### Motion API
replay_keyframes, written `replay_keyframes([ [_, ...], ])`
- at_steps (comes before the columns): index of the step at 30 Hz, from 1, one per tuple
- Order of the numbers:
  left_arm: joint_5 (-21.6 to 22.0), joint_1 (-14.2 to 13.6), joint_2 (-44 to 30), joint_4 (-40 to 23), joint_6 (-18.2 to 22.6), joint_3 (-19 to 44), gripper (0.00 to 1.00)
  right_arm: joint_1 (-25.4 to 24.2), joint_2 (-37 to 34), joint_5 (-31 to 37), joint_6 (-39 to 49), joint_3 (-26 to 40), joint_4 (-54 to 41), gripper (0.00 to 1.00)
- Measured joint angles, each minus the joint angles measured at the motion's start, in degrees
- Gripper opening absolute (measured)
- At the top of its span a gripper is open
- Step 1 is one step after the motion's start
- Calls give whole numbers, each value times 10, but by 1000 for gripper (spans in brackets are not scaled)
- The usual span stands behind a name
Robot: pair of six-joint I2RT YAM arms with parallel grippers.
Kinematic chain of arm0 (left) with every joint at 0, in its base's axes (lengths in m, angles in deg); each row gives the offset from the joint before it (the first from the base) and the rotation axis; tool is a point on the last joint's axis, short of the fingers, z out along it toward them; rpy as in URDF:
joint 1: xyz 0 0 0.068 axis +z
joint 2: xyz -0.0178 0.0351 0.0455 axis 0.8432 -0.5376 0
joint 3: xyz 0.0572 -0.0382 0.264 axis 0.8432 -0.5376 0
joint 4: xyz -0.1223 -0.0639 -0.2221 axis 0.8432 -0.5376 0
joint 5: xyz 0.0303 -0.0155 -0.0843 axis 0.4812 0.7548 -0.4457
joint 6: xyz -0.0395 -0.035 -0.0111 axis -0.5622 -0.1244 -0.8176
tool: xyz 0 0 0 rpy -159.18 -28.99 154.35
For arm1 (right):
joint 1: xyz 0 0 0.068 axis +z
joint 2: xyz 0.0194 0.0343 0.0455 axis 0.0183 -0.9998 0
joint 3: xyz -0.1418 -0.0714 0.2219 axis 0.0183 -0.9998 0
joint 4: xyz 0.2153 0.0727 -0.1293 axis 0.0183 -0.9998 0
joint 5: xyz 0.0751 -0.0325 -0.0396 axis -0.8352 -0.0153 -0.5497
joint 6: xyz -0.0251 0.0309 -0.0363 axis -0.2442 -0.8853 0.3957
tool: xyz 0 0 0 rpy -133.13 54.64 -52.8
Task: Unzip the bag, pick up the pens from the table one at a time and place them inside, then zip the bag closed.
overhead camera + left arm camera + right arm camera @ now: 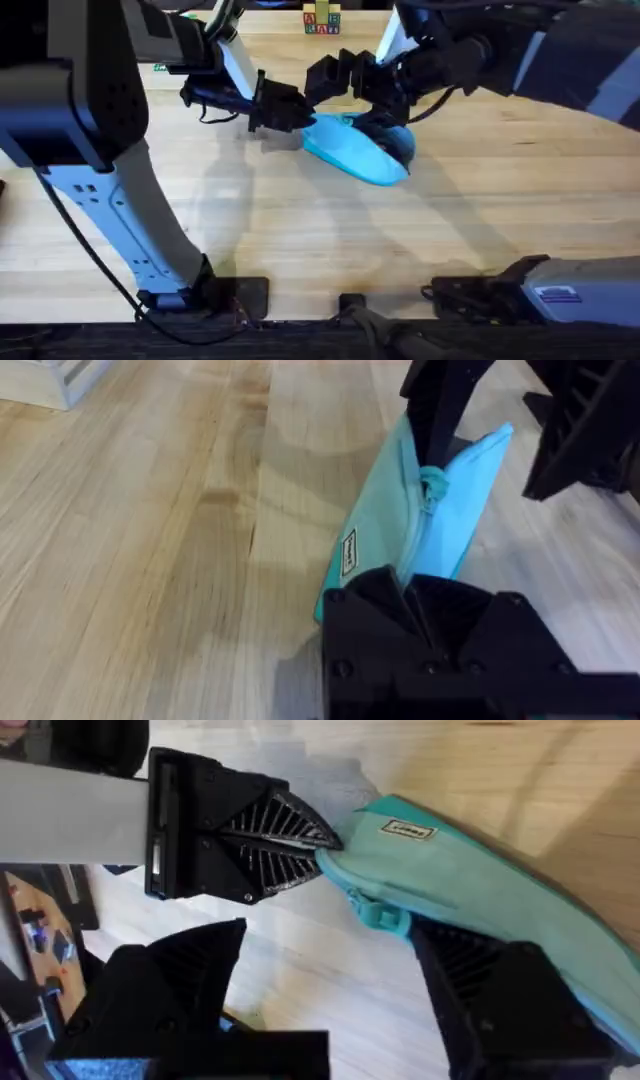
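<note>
The left pincer (285, 108) is clamped on the near end of the bag (355, 150), a little above the middle of the overhead frame; in the right wrist view its ribbed black fingers (262, 842) pinch the fabric corner just beside a small white label (405, 830). The right pincer (372, 95) stands wide over the bag's far part: in the right wrist view one finger (500, 995) lies against the bag's lower side and the other (175, 985) is well apart from it, with the teal zipper pull (378, 912) in the gap between them, and I cannot tell whether anything touches the pull. In the left wrist view the bag (420, 530) stands on edge on the surface (150, 560), its zipper running away from the camera, and one finger of the right pincer (440, 405) comes down right at the pull (432, 485); the bag's near end is hidden behind the left pincer's own black body. Whether the zipper is open at all is hard to make out. From above, the left arm rises large and dark along the left side of the frame and bends toward the middle; the right arm reaches in from the upper right, partly cut off by the top edge. Small colored blocks (321, 20) sit at the top edge of the surface (320, 230).
</note>
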Motion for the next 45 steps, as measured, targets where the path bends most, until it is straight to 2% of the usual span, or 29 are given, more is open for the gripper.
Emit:
replay_keyframes([
  [9,0,0,0,0,0,0,42,0,0,-33,-2,0,47,995],
  [14,1,0,0,0,0,0,42,0,0,-98,0,0,111,996],
  [24,1,0,0,0,0,0,42,0,1,-167,50,0,117,996],
  [35,1,0,0,0,0,0,42,0,71,-149,108,0,74,997],
  [45,1,0,0,0,0,0,42,-1,135,-63,169,0,-55,996],
])
